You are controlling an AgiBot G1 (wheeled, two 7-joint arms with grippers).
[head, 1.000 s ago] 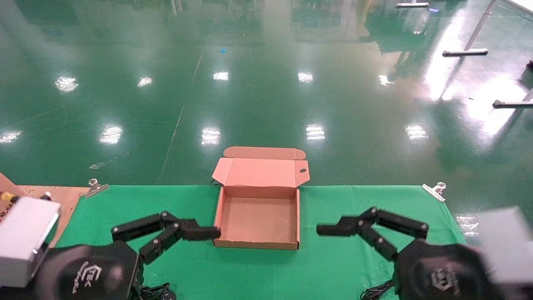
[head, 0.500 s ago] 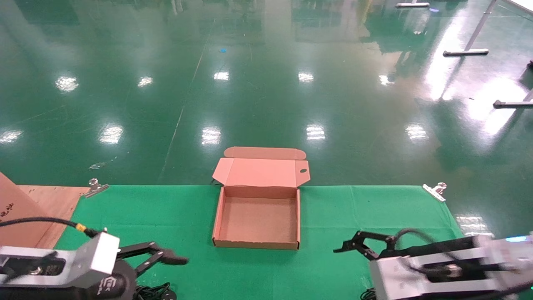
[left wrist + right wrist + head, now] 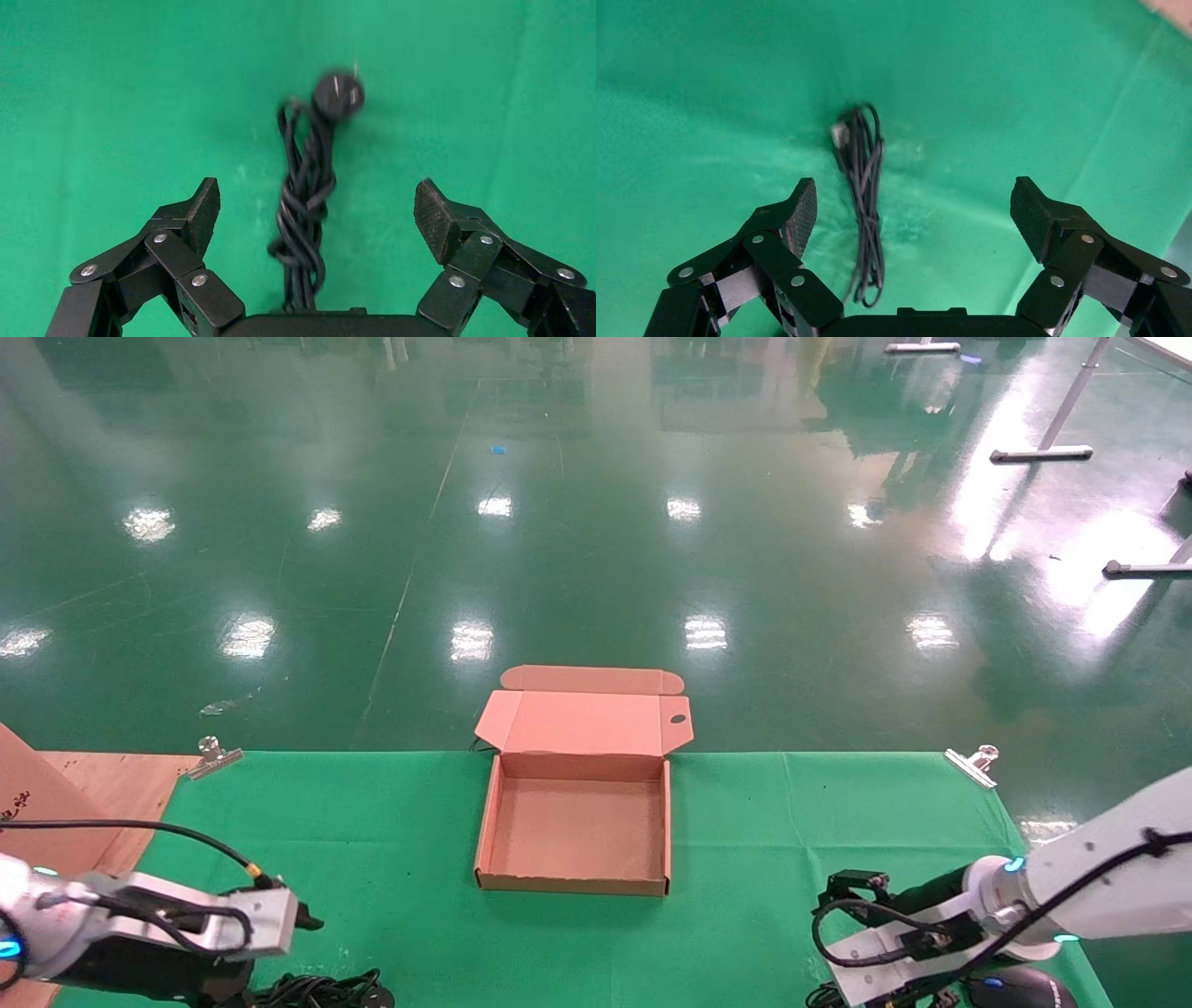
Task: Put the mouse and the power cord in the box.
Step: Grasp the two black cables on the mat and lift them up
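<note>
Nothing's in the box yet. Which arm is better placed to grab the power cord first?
Left, most likely. The left gripper hangs open right over the bundled power cord, fingers straddling it. The right gripper is open above a thinner coiled cable near the mouse. The box sits empty between them.

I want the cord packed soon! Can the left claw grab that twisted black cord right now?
Probably yes. The left claw is open and sits right above the twisted black cord, which lies loose on the green cloth between its fingers, with nothing covering it.
</note>
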